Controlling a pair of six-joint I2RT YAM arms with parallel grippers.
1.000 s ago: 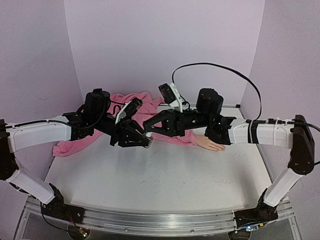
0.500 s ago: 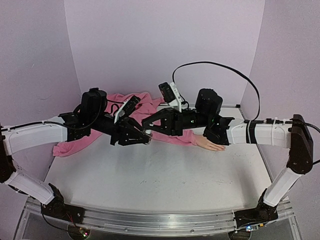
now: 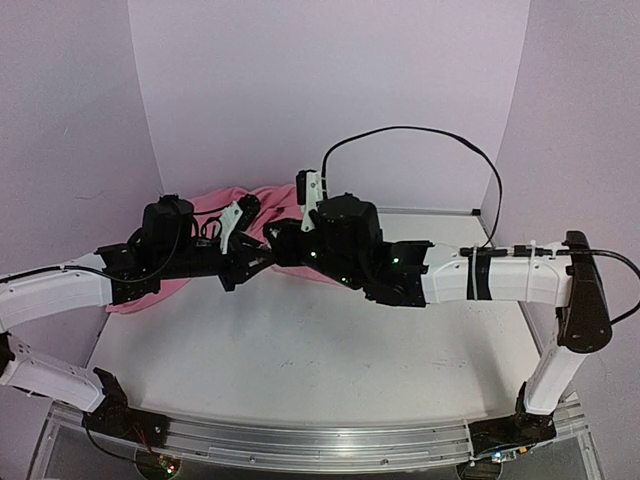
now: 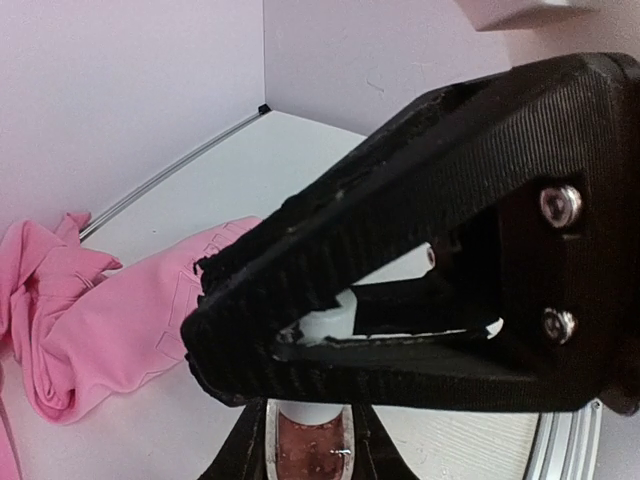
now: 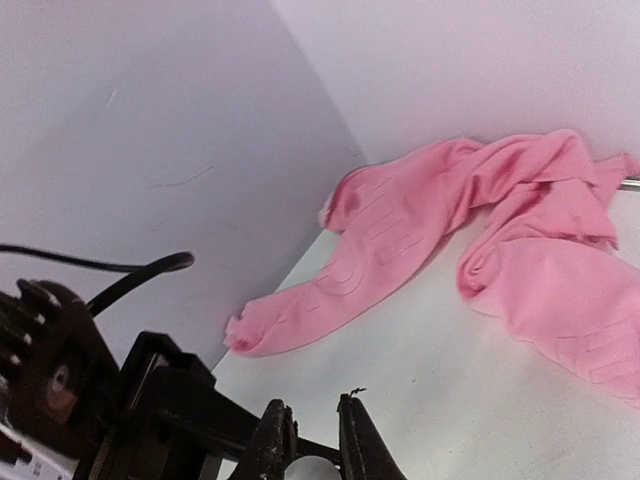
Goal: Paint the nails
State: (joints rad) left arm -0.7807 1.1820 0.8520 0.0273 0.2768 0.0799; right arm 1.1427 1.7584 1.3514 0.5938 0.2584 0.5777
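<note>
My left gripper (image 3: 247,264) is shut on a tiny pinkish bottle (image 4: 305,452), held between its fingers at the bottom of the left wrist view. The bottle's pale cap (image 4: 326,322) sticks up from it. My right gripper (image 3: 273,248) meets the left one above the table's back left and is shut on that cap; its black fingers (image 4: 400,250) cross the left wrist view. The cap also shows between the right gripper (image 5: 312,432) at the bottom of its own view (image 5: 312,470). The mannequin hand and its nails are hidden behind the right arm.
A crumpled pink garment (image 3: 268,200) lies at the back left of the white table (image 3: 300,350), behind both grippers; it also shows in the wrist views (image 4: 110,320) (image 5: 430,230). Lilac walls stand close on three sides. A black cable (image 3: 420,135) loops above the right arm.
The right arm has swung left and now covers the mannequin hand. The left arm has drawn back to the left. The two grippers still meet, now further left and back.
</note>
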